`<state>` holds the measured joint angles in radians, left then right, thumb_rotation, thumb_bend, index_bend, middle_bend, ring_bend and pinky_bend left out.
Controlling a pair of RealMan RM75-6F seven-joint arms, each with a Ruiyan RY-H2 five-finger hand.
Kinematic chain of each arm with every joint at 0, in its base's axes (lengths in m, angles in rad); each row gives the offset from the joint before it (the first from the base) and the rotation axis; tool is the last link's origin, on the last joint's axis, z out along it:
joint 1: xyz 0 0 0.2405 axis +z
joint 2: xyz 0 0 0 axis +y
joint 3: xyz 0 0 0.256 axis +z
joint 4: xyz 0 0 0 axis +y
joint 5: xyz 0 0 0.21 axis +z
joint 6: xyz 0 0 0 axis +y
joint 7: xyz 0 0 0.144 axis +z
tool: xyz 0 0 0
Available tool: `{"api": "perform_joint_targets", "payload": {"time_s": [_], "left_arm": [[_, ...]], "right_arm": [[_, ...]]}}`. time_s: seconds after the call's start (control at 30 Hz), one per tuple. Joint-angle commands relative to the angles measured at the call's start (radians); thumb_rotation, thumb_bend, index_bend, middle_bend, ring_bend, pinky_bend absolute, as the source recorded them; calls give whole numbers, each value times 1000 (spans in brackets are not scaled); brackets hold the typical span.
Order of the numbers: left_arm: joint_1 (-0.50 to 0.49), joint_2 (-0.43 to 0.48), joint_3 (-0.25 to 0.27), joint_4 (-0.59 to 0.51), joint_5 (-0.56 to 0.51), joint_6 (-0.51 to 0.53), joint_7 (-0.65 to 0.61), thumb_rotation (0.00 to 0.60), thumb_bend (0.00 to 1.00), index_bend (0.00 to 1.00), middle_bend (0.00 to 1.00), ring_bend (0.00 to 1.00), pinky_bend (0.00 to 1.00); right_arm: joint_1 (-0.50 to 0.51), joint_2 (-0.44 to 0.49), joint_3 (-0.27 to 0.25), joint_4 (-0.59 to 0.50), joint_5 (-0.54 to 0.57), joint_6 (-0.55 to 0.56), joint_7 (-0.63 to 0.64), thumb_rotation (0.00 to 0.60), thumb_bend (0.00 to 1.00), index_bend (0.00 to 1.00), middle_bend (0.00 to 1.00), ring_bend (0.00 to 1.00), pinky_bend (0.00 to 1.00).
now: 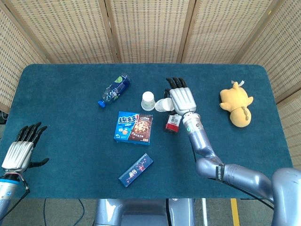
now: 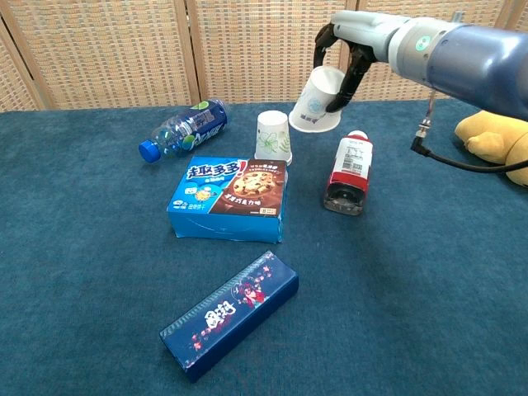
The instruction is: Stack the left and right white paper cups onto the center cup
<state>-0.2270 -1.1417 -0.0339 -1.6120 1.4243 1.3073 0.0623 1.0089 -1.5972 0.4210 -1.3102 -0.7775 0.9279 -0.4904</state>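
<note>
An upside-down white paper cup [image 1: 148, 100] [image 2: 274, 137] stands on the table behind the cookie box. My right hand [image 1: 181, 98] [image 2: 344, 41] grips a second white cup [image 1: 163, 105] [image 2: 319, 101] in the air, tilted with its mouth down and to the left. This held cup hangs just to the right of and above the standing cup, apart from it. My left hand [image 1: 20, 151] is open at the table's near left edge, holding nothing. It shows only in the head view.
A blue cookie box [image 2: 229, 197] lies in front of the standing cup. A red drink bottle [image 2: 349, 172] lies below my right arm, a blue bottle [image 2: 183, 128] at the back left, a dark blue box [image 2: 230, 314] in front and a yellow plush toy [image 1: 237, 104] on the right.
</note>
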Motion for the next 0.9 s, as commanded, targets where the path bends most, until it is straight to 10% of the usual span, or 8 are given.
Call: {"api": "perform_joint_targets", "payload": {"time_s": [0.03,0.9], "left_arm": [[-6,-6,-5,10,-16,-16,-2,600,185,82,0,0,0],[-43,-27,-19,58,-88,-116,-26,600,186,85,0,0,0]], "right_arm": [[51,-54,14,79,5,-37,29,600,293,492,155,0,102],[204,-239,42,469,-32,-174,184,600,286,465,154,0,104]]}}
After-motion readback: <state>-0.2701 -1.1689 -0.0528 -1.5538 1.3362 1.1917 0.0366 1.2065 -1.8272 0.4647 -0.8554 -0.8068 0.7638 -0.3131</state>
